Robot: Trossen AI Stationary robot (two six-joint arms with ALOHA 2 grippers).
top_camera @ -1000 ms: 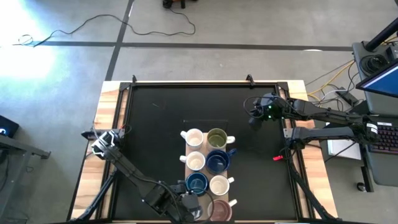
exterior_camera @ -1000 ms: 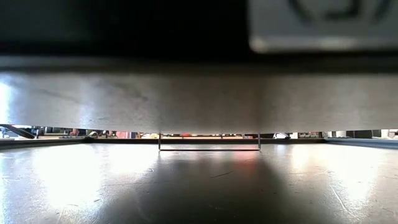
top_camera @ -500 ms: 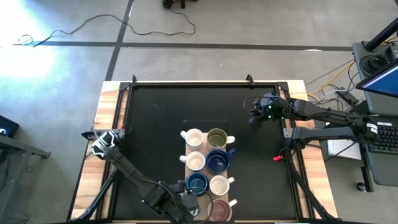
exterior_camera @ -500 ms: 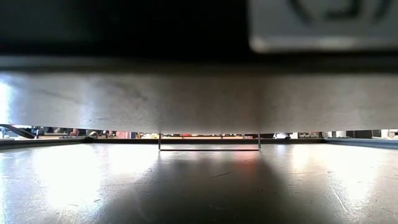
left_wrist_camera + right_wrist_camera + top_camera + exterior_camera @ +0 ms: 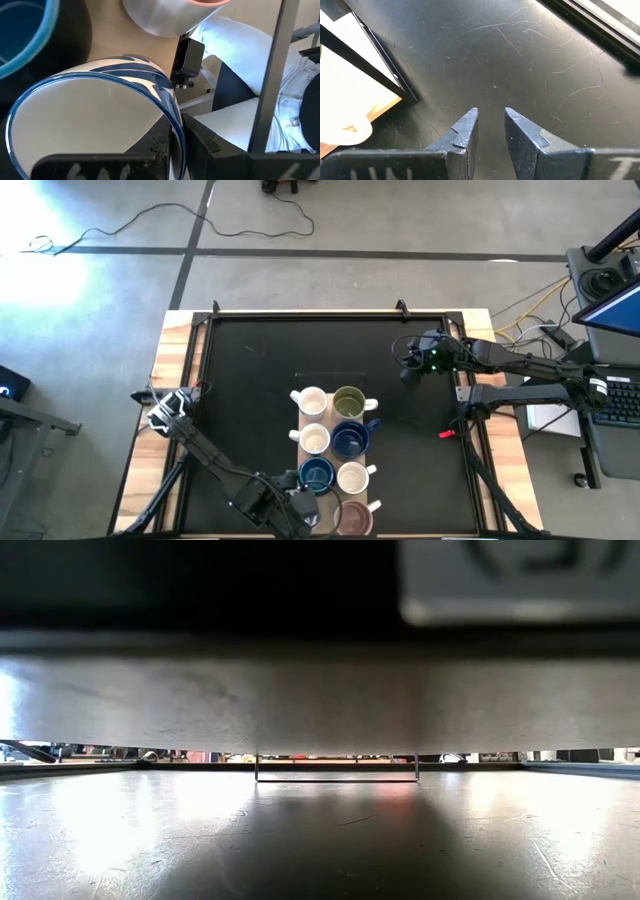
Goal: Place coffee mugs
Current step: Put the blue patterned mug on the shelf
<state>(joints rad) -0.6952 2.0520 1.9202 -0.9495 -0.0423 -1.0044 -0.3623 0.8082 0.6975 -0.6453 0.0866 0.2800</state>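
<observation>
Seven mugs stand in two columns on a wooden board (image 5: pixel 300 435) at the mat's near middle. They include white ones (image 5: pixel 310 401), an olive one (image 5: pixel 348 401), dark blue ones (image 5: pixel 350 439) and one with a maroon inside (image 5: pixel 355 518). My left gripper (image 5: pixel 302 513) is at the board's near left corner, shut on another mug (image 5: pixel 90 125) that is white inside with a blue rim and blue stripes. In the high view the gripper hides this mug. My right gripper (image 5: pixel 410 372) hovers over the bare mat at the far right, narrowly open (image 5: pixel 489 116). My left gripper pinches the striped mug's wall at its rim (image 5: pixel 176 120), one finger (image 5: pixel 162 145) inside the mug and the other (image 5: pixel 200 142) outside. The mug's mouth faces the wrist camera. Whether its base rests on the board I cannot tell.
A blue mug (image 5: pixel 25 35) and a white mug with a pink inside (image 5: pixel 170 15) stand close beside the held one. The black mat (image 5: pixel 250 380) lies bare left and far of the board. A thin wire rectangle (image 5: pixel 335 770) shows in the low view, which a grey surface (image 5: pixel 320 700) mostly blocks.
</observation>
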